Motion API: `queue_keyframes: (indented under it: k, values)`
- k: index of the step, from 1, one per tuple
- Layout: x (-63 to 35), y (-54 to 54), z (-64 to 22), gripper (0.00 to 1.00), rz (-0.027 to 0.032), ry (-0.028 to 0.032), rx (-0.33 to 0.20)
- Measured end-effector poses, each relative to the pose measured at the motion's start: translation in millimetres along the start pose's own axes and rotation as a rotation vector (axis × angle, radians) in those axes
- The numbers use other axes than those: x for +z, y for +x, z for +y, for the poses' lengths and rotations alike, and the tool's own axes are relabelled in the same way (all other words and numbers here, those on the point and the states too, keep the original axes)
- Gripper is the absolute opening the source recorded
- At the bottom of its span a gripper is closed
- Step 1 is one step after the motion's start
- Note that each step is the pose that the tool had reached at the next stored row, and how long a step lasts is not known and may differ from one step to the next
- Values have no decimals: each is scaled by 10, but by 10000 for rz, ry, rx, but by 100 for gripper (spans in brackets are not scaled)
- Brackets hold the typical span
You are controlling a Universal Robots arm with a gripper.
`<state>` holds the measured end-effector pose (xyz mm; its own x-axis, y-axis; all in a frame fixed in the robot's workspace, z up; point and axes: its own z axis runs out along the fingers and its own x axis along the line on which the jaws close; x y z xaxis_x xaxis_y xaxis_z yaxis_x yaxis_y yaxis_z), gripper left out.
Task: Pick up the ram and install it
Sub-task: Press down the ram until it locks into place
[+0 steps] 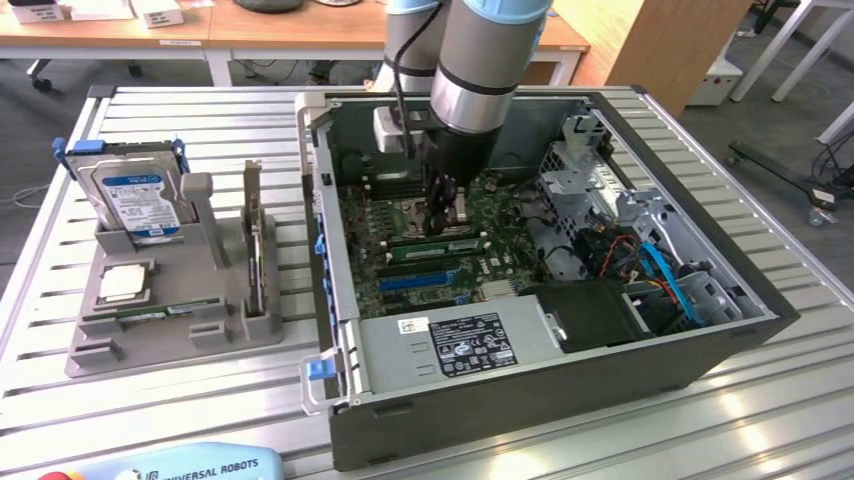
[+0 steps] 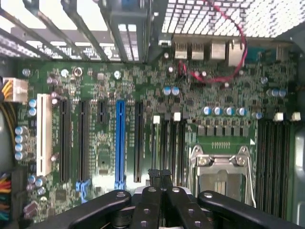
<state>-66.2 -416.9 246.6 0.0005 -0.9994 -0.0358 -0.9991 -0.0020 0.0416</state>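
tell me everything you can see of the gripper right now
The gripper is black, with two narrow fingers pressed together, shut, with nothing visible between the tips. Black linkage bars with round pivot pins spread out behind them. It hangs on the grey and blue arm and points down into the open computer case, its tip just above the green motherboard, between the memory slots and the empty processor socket.
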Motion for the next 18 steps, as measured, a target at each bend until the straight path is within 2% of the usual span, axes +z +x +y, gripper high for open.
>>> queue_keyframes:
  k: [9,18]
  values:
    - [-9,1,-208,10,1,-1,-1]
    - [-19,0,-211,10,1,-1,0]
